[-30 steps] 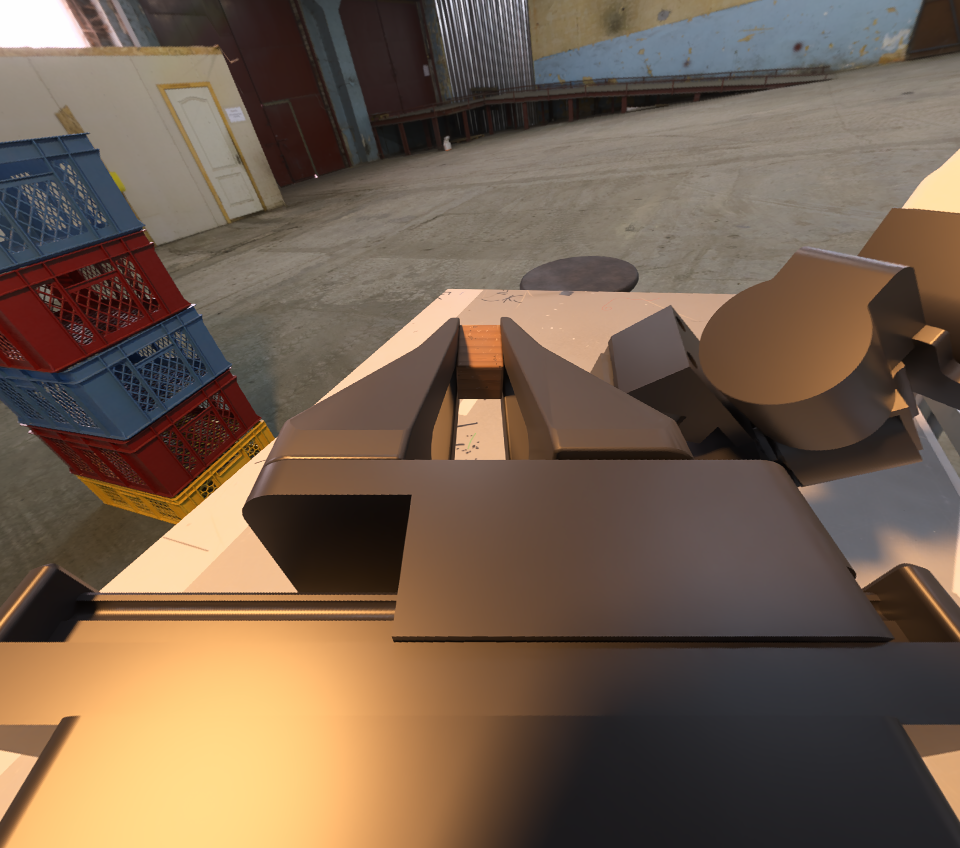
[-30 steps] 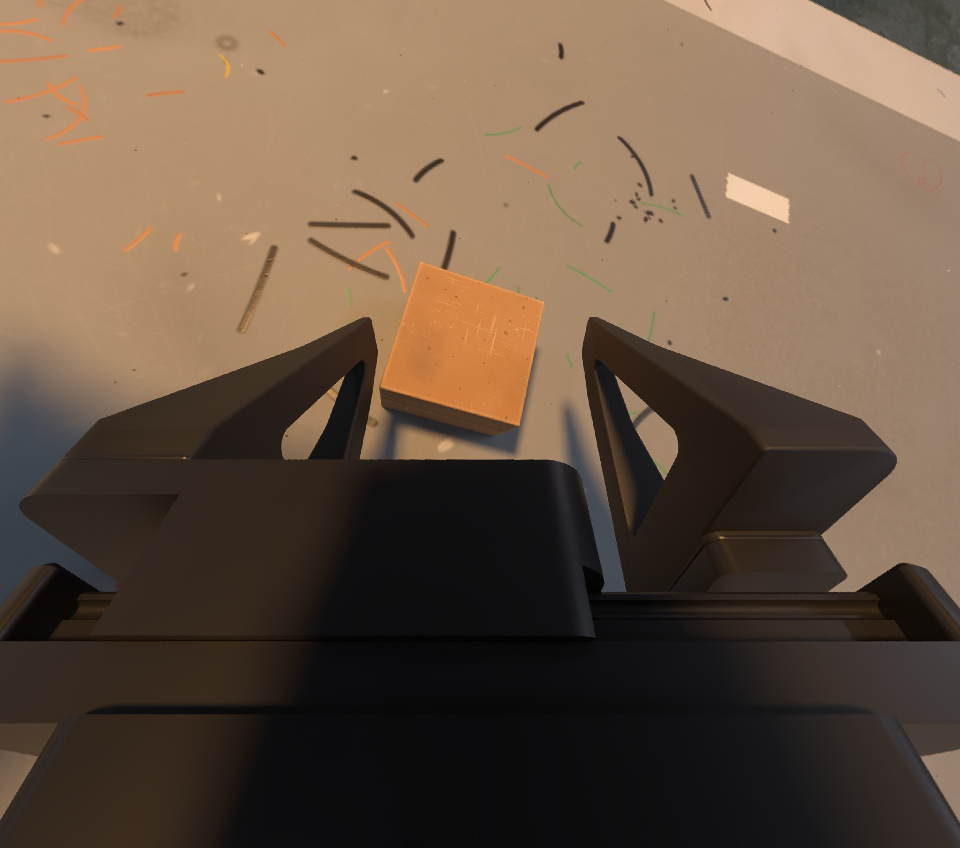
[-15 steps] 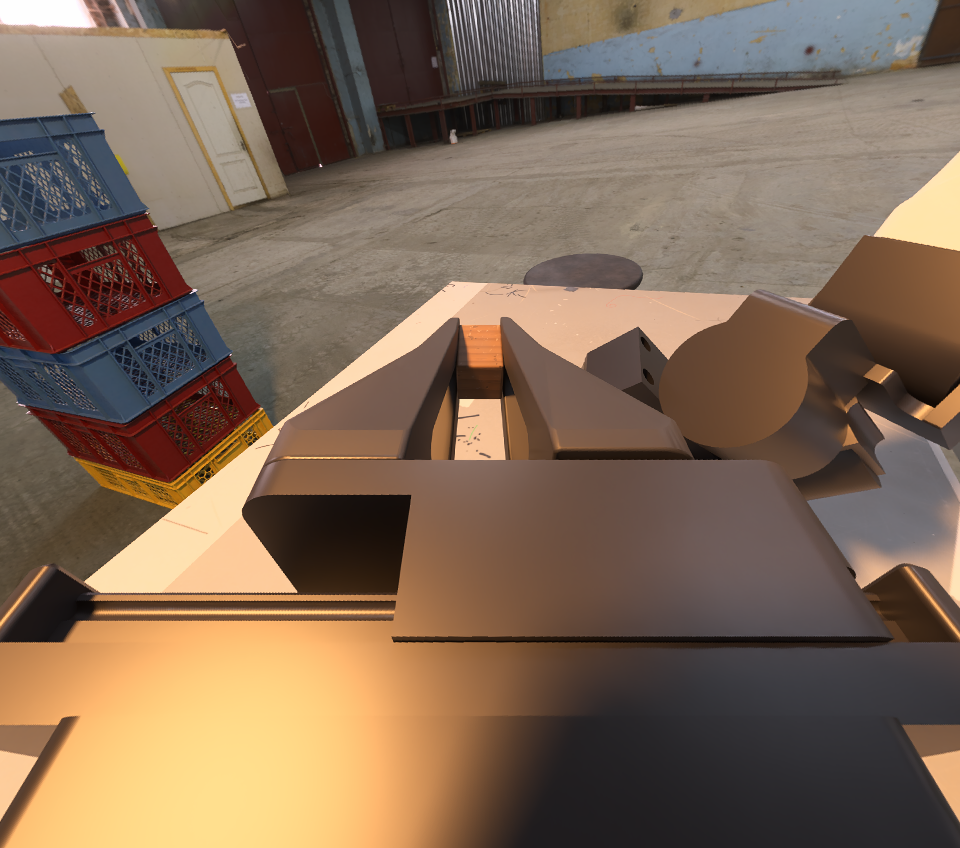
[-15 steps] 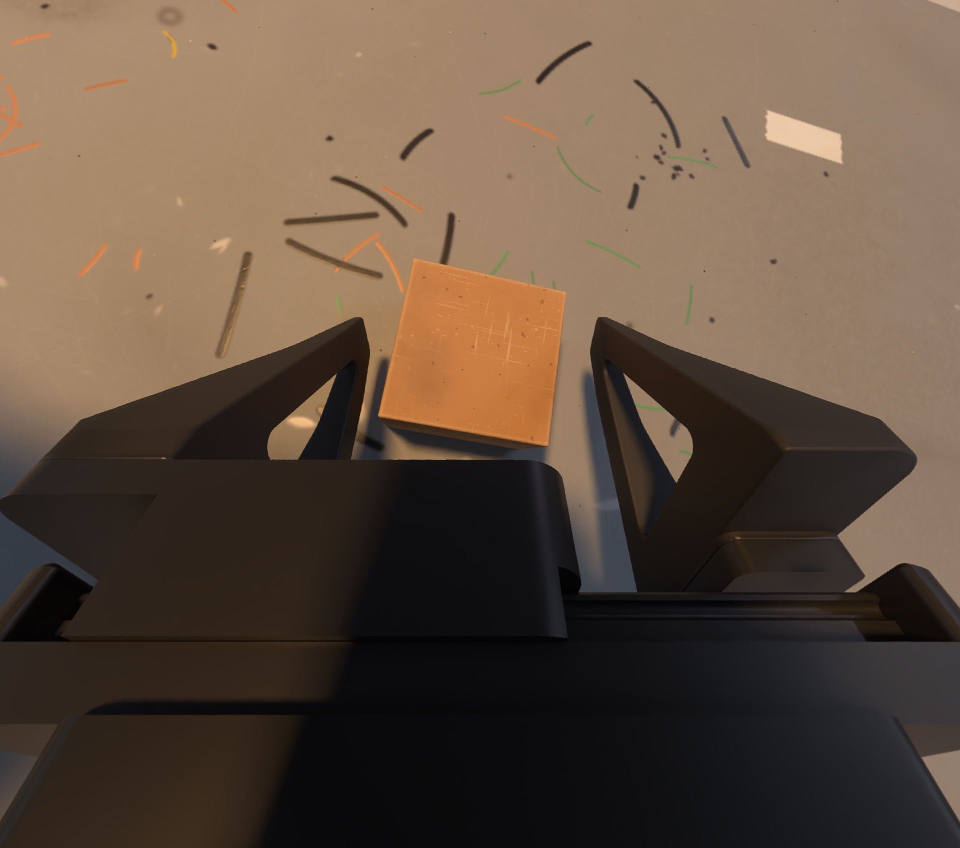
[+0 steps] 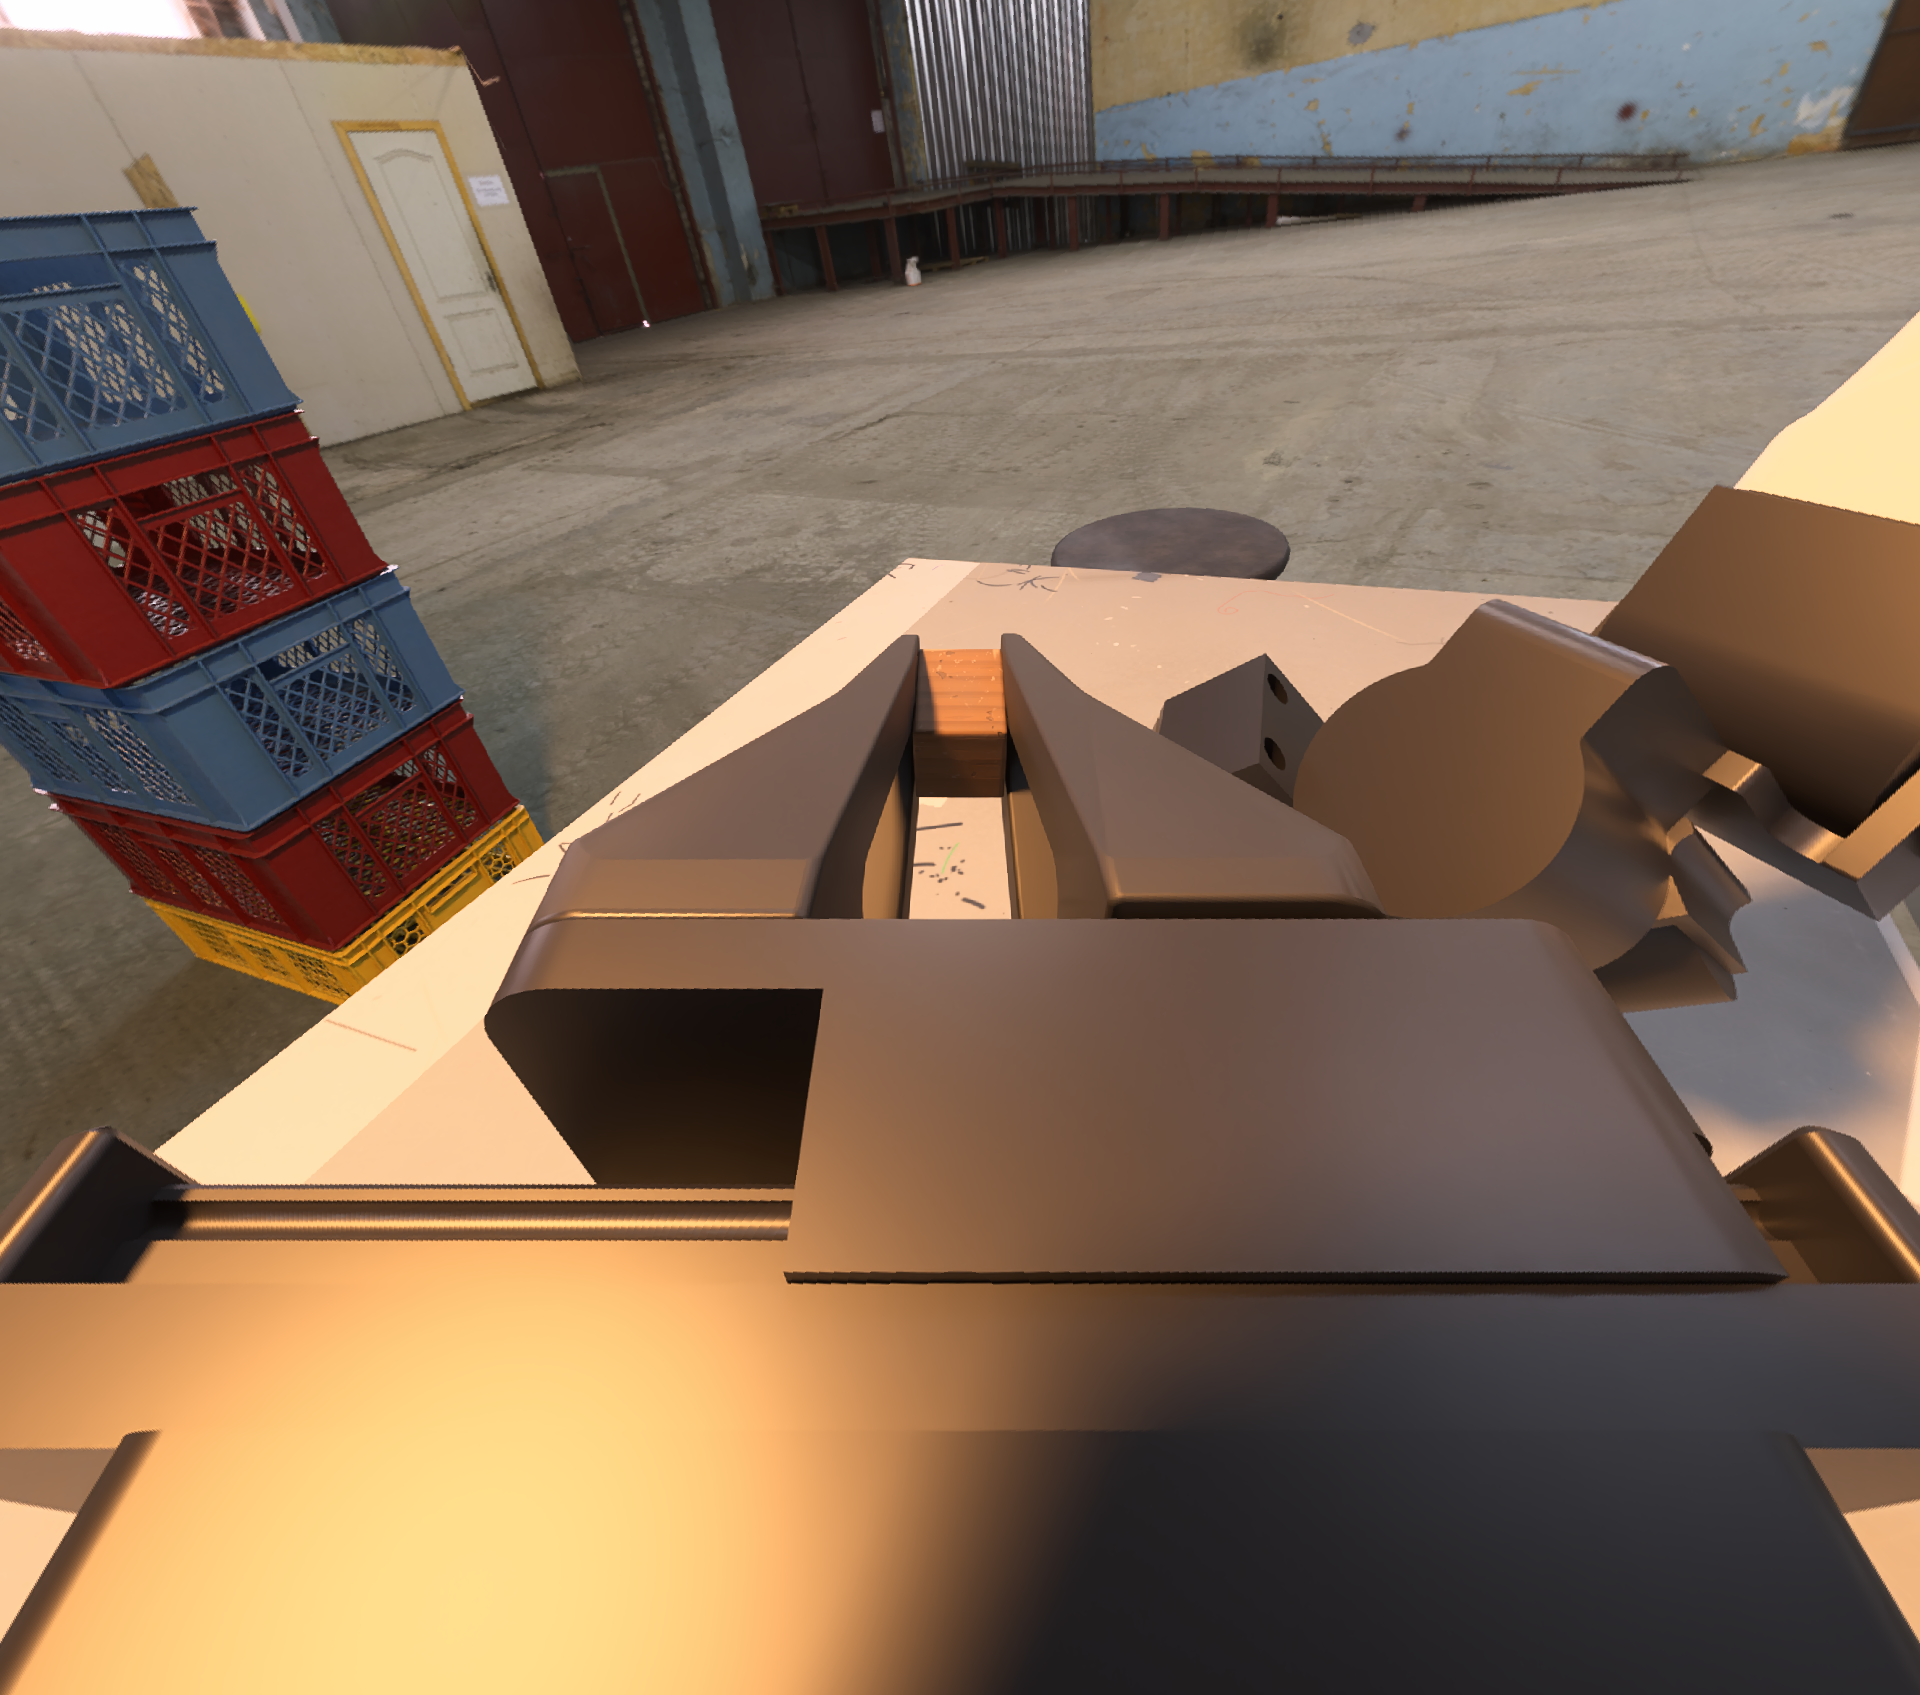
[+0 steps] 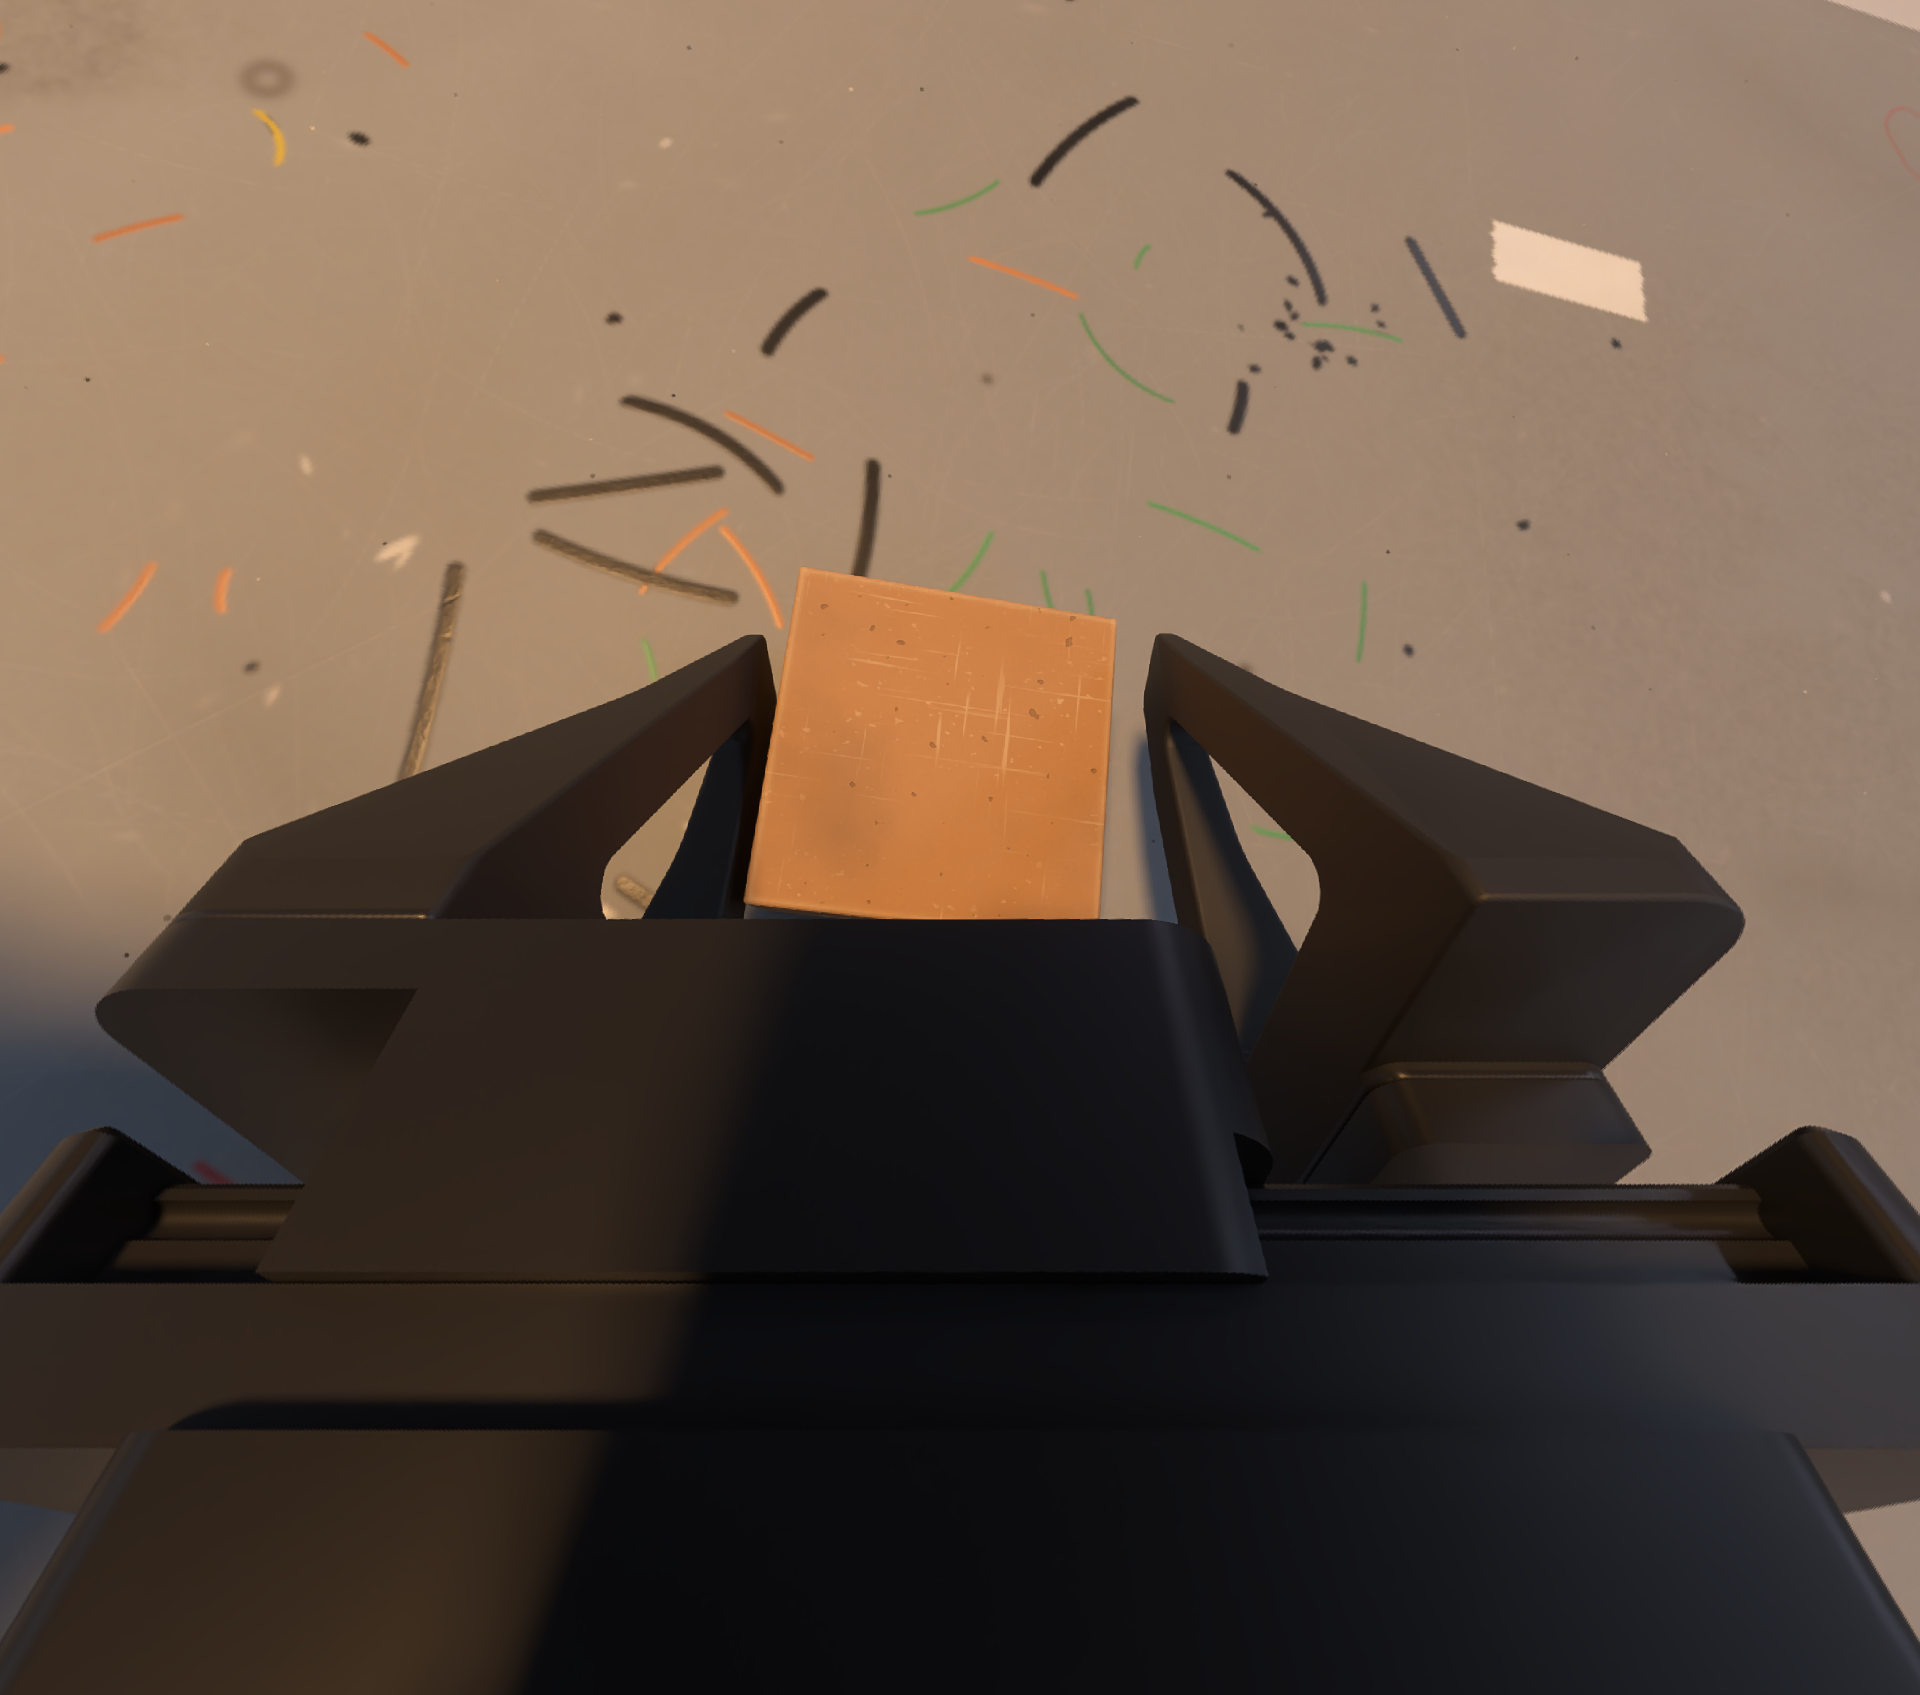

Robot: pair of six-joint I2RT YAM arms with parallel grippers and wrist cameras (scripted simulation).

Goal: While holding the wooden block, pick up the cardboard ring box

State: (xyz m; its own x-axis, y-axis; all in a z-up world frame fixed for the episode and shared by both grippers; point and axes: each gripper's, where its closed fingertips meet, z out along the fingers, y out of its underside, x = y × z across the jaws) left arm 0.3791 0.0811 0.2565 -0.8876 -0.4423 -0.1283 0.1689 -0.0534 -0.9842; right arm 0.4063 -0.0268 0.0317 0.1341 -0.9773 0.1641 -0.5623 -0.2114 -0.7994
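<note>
In the left wrist view my left gripper point(image 5: 961, 658) is shut on the wooden block point(image 5: 961, 710), a small orange-brown block held between the fingertips above the table point(image 5: 1122, 637). In the right wrist view my right gripper point(image 6: 961, 646) is open and points down at the table point(image 6: 520, 87). The cardboard ring box point(image 6: 935, 752), a flat orange-tan square, lies between its two fingers. The left finger point(image 6: 727, 710) is close beside the box; the right finger point(image 6: 1195, 710) stands a small gap away. The right arm point(image 5: 1455, 793) shows at the right of the left wrist view.
Stacked blue, red and yellow crates point(image 5: 208, 606) stand on the floor left of the table. A dark round stool point(image 5: 1169, 544) sits beyond the far table edge. A white tape strip point(image 6: 1569, 269) and pen marks lie on the tabletop.
My right gripper has come down over the ring box, which now sits between its fingers, and the fingers have narrowed slightly. My left gripper still holds the block.
</note>
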